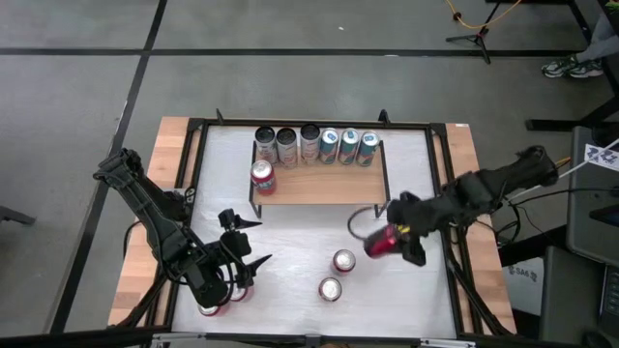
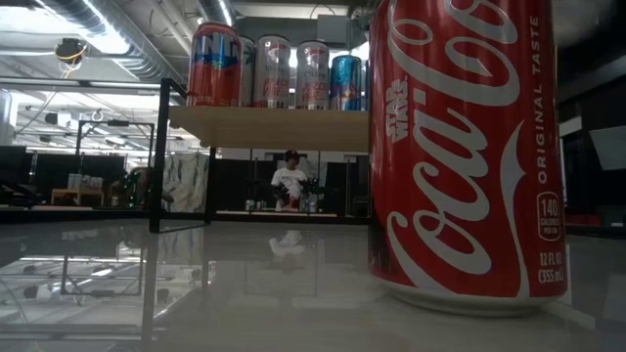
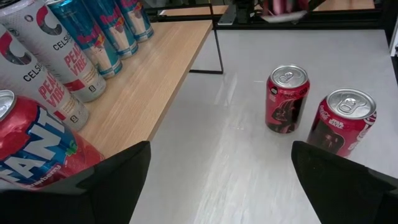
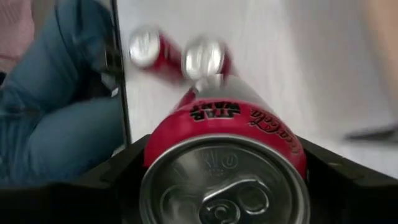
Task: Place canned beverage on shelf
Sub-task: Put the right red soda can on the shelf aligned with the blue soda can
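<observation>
A: What labels can be read?
B: "Coca-Cola Star Wars" on the red can (image 4: 224, 162) the right gripper (image 1: 392, 242) clasps sideways, near the shelf (image 1: 319, 184); Celsius "Peach Vibe" and Fanta cans on its wood top.
A: The surroundings?
B: Glossy white table (image 1: 290, 246); left gripper (image 1: 242, 251) spread wide, empty; a seated person behind.
</observation>
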